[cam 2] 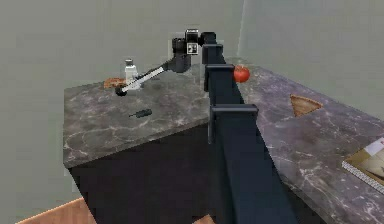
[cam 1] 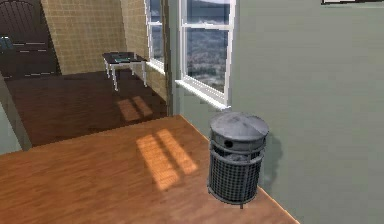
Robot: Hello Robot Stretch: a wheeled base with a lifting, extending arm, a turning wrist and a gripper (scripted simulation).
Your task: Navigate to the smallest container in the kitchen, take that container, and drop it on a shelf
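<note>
Small pale container (cam 2: 129, 67), darker cap, upright on dark marbled desk (cam 2: 97, 122), arm side view's left; too small for detail. End effector (cam 2: 124, 89) fingertips just by it; contact, and whether anything held, cannot be told. Red round thing (cam 2: 241, 73) beside arm (cam 2: 235, 130). Pale flat item (cam 2: 372, 158) cut off at right edge.

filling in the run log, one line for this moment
arm: out over marble counter | gripper: near small pale container, hold unclear | forward: grey bin by wall
</note>
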